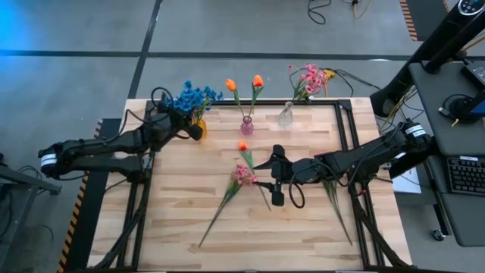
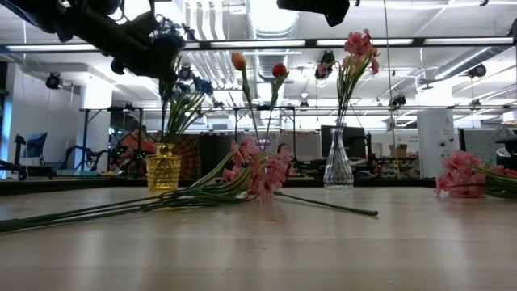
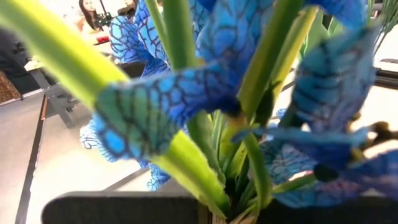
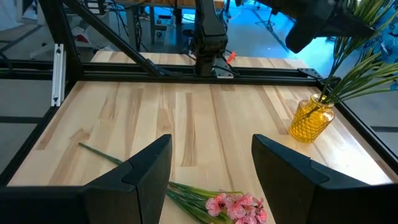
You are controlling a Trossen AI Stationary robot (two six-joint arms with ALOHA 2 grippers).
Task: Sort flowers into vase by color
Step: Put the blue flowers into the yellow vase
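Note:
Blue flowers stand in a yellow vase at the far left, and my left gripper is shut among their stems just above the vase. Two orange flowers stand in a small pink vase. A pink spray stands in a clear vase. Loose on the table lie an orange flower and a pink flower. Another pink flower lies under my right arm. My right gripper hangs open above the table, beside the loose pink flower. My left gripper is shut on the green stems of the blue flowers, which come out at the seam between its two fingers. It comes in about level from the table's left side. The stems run down into the yellow vase, blooms fanning out beyond the fingers.
The three vases stand in a row along the table's far edge. A black metal frame rims the table. The wooden top lies bare toward the near left. Desks, a keyboard and cables are off to the right.

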